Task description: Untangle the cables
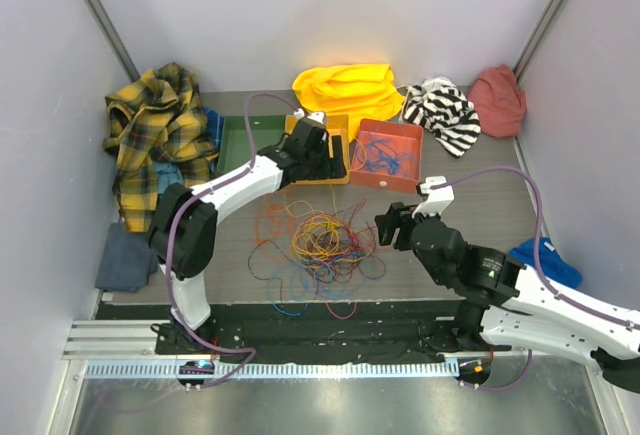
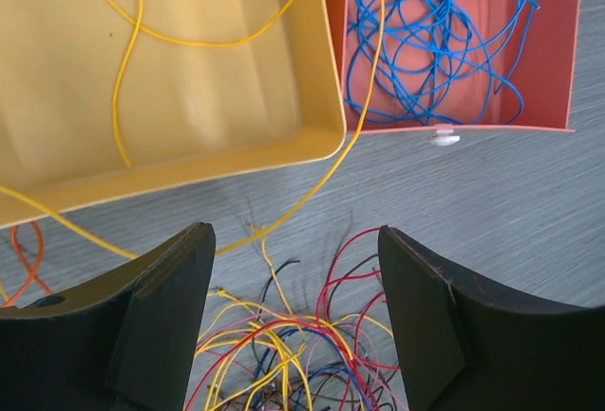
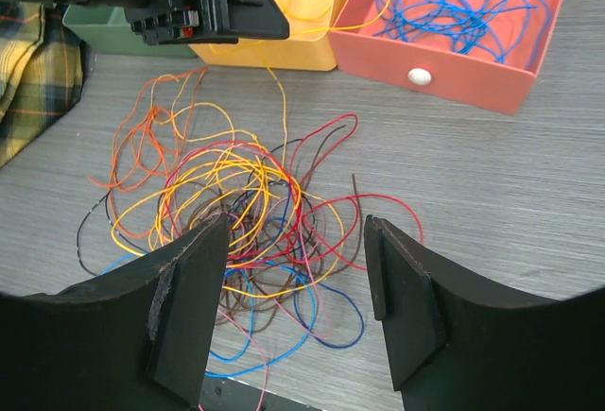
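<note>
Sorting by colour, I reckon: left gripper (image 2: 293, 241) wide, empty, yellow tray (image 2: 217, 109) just ahead holding yellow strands (image 2: 126, 71); right gripper (image 3: 295, 231) wide above the cables (image 3: 255, 194).

Bright, even overhead light casts only soft shadows on the bench (image 1: 480, 205), glare bleaches the far yellow cloth (image 1: 345, 85) and the near metal strip (image 1: 300, 410), and both wrist views show the cables (image 3: 255, 213) crisply.

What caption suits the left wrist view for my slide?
Open left gripper above the cable tangle, facing a yellow tray holding yellow cable and an orange tray of blue cables.
</note>
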`<state>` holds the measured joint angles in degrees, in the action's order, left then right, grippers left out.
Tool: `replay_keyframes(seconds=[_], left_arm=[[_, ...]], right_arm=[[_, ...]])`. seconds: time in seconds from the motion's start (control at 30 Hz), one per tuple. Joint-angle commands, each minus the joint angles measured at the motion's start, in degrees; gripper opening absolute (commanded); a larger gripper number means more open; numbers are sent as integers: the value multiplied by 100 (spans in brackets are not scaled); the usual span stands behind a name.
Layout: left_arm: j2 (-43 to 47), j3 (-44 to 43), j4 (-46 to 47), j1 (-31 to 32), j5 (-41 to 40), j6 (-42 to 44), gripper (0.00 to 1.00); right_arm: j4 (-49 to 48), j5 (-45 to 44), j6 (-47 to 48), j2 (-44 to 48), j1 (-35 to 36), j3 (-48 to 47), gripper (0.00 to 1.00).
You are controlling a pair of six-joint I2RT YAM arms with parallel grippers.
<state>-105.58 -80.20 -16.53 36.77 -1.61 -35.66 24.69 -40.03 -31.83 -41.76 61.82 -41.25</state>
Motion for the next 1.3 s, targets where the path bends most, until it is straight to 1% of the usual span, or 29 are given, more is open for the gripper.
replay_keyframes(seconds=[0.0, 0.1, 0.13, 0.23, 0.27, 0.37, 0.53, 0.7, 0.77, 0.83, 0.9, 0.93, 1.1, 1.13, 1.2, 1.23, 1.27], left_arm=[[-138, -382, 274, 40, 284, 93, 74], [-331, -522, 239, 40, 205, 234, 74], [-401, -583, 195, 40, 31, 278, 74], [-656, -935, 20, 49, -6, 419, 73], [-744, -1136, -42, 40, 37, 454, 72], [-990, -1313, -183, 40, 125, 525, 68], [-904, -1016, -52, 32, 433, 507, 59], [-780, -752, 19, 32, 591, 525, 55], [-736, -646, 36, 32, 574, 534, 52], [-718, -576, 45, 32, 556, 551, 47], [-683, -540, 62, 32, 547, 569, 44], [-666, -514, 63, 32, 530, 578, 41], [-525, -505, 115, -4, 451, 587, 29], [-490, -514, 124, -21, 442, 586, 22], [-350, -540, 133, -74, 398, 604, 13], [-288, -558, 142, -91, 381, 613, 7], [-227, -575, 168, -109, 337, 613, 3]], right_arm=[[-17, -391, -51, 177, 23, -58, 67], [1, -409, -33, 221, 32, -41, 66], [10, -409, -33, 221, 23, -41, 67], [27, -444, 11, 212, 32, -41, 66], [62, -453, 28, 238, 32, -41, 67], [124, -532, 63, 299, 23, -41, 67], [150, -628, 81, 370, 23, 3, 66], [142, -646, 90, 248, 23, -14, 67], [115, -638, 90, 203, 32, -40, 67], [107, -620, 90, 177, 23, -41, 67], [89, -603, 72, 177, 23, -23, 66], [89, -611, 63, 177, 23, -23, 66], [80, -602, 28, 221, 23, -5, 66], [89, -594, 28, 221, 32, -14, 66], [89, -594, 11, 229, 32, -14, 66], [80, -585, 11, 229, 23, -5, 66], [89, -585, 2, 238, 32, -5, 66]])
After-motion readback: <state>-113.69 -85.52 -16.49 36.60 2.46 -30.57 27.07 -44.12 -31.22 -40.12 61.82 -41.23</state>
